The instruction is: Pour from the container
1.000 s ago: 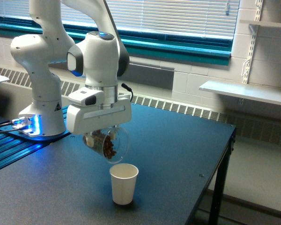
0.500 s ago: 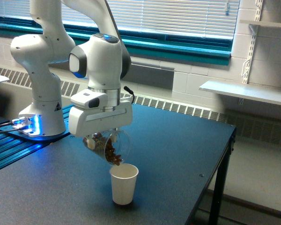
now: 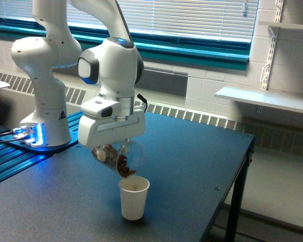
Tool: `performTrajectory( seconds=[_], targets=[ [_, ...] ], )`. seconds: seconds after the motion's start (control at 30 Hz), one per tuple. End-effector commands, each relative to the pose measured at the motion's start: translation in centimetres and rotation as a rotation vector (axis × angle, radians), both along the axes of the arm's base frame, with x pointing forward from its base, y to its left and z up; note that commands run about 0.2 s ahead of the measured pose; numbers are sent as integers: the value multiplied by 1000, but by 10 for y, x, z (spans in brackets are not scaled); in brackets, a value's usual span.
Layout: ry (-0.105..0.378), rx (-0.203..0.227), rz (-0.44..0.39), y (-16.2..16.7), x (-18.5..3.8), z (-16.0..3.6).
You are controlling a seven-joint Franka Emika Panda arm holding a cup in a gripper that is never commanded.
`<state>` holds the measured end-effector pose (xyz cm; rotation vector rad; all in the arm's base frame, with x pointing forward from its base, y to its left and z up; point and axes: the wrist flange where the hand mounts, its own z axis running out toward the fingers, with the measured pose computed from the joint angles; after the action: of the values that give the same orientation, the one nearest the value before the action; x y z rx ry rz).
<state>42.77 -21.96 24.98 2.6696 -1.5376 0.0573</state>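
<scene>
In the exterior view the clear container [image 3: 120,158] hangs tilted, mouth down and toward the exterior view's right, with brown nut-like bits gathered at its lip. My gripper [image 3: 111,150] is shut on it, the white hand above covering most of the fingers. Directly under the lip stands an off-white paper cup [image 3: 134,197], upright on the dark table [image 3: 192,166]. Brown bits spill from the lip right at the cup's rim.
The arm's white base [image 3: 43,121] stands at the table's left beside a blue-lit rail. The table's edge [image 3: 245,161] drops off on the exterior view's right. A heater grille and a window with blinds run behind; a wall shelf [image 3: 265,98] sits at the right.
The hand has shifted a little to the exterior view's right and tipped the container further. The brown bits have slid to its lip and now reach the paper cup's rim.
</scene>
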Motion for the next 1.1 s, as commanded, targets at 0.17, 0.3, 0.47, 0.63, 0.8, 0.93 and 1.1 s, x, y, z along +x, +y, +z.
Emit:
performTrajectory(
  seconds=[0.17, 0.3, 0.47, 0.63, 0.8, 0.93, 1.1],
  targets=[
    [23, -12, 31, 7, 7, 2],
    [31, -17, 36, 7, 6, 1],
    [34, -19, 34, 6, 6, 1],
    [40, -24, 28, 3, 5, 1],
    [45, -28, 19, -2, 5, 1],
    [50, -32, 18, -4, 7, 1],
    [61, -37, 35, -5, 7, 1]
  ],
)
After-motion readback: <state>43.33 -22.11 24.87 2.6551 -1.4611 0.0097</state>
